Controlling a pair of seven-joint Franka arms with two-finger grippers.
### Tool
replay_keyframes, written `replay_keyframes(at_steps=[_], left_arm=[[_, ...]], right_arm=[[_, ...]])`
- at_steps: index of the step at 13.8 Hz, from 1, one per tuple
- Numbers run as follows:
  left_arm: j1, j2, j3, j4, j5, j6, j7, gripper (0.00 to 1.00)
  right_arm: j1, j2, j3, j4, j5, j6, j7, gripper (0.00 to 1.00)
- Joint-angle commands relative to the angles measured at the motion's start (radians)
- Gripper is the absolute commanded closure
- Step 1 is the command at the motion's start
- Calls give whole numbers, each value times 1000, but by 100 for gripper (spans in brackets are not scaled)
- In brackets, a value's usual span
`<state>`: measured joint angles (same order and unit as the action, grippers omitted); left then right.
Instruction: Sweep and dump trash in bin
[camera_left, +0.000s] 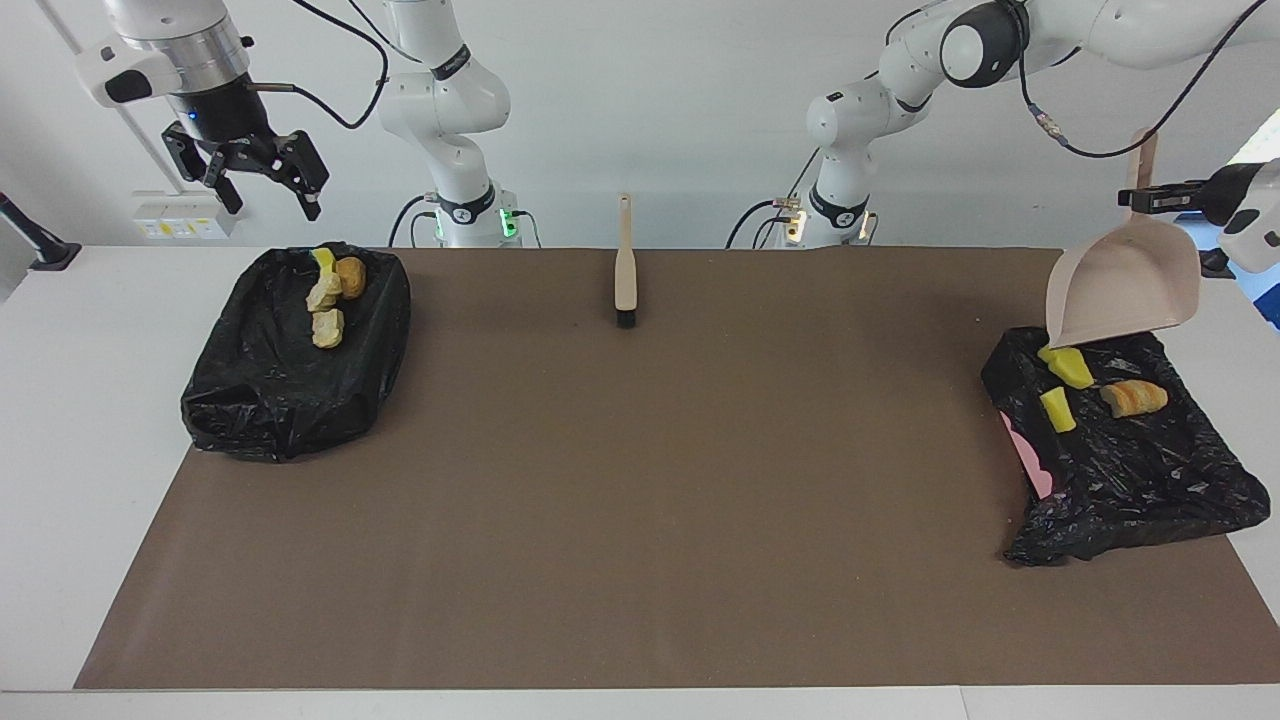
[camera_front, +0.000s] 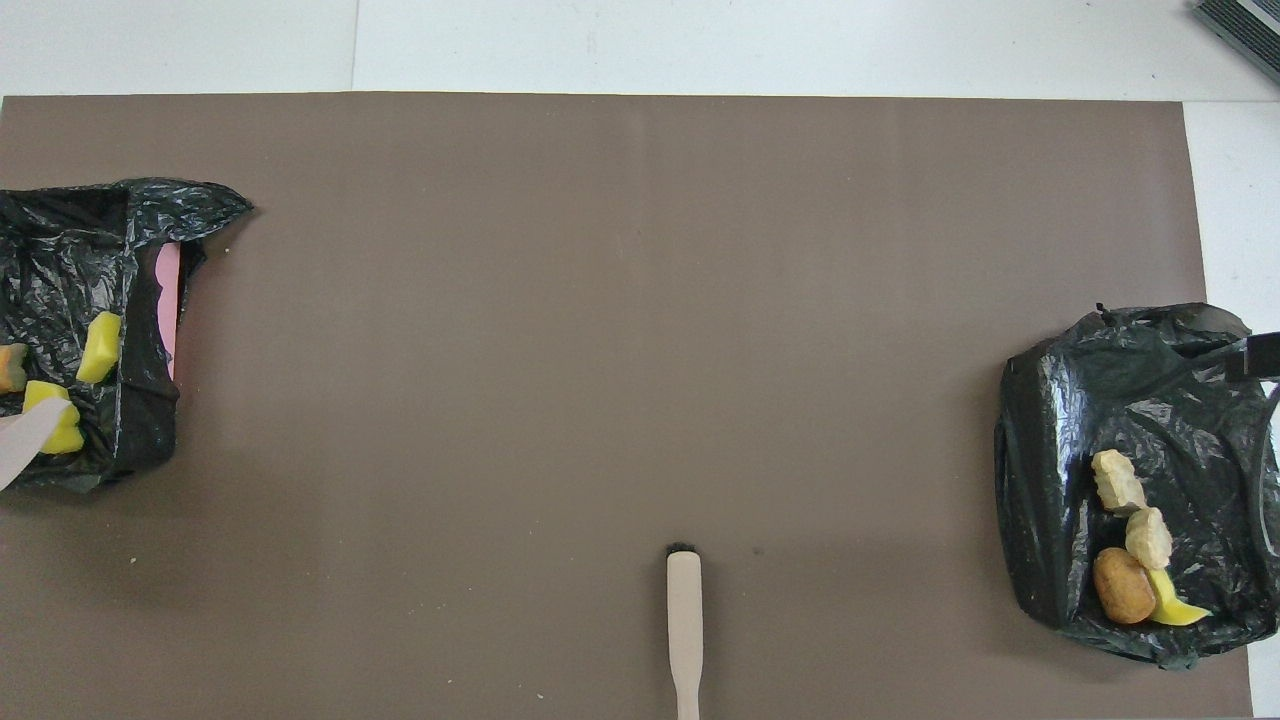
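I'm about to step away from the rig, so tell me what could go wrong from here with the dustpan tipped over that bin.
1. The left gripper holds the dustpan only by its thin handle; it might twist or slip.
2. One yellow chunk lies right under the pan's lip, by the rim of the bin; lowering the pan could knock it out.

The right gripper waits, open, above the other bin.

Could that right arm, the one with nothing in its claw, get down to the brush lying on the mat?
Probably yes: the right gripper is open and the brush lies alone on the mat.
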<state>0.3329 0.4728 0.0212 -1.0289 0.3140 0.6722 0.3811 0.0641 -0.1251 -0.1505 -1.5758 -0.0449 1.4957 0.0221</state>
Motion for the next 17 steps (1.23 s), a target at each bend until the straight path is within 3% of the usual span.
replay_keyframes(at_steps=[1,5,7,13,17], left_arm=[[-12,-14,-13,6,-22,0,2,100],[-32,-36,-81,-3,-73,131,1,100],[-43,-57,-105,-8,-178,180,-25,100],[-191,-74,-107,-49,-260,321,-114,100],[-276,-166,-109,-224,-320,496,-267,100]], right_arm=[[-1,5,0,14,-9,-18,-19,0],[-1,5,0,14,-9,-20,-19,0],[-1,5,0,14,-10,-20,-19,0],[-1,5,0,14,-10,-20,-19,0],[-1,5,0,14,-9,-18,-19,0]])
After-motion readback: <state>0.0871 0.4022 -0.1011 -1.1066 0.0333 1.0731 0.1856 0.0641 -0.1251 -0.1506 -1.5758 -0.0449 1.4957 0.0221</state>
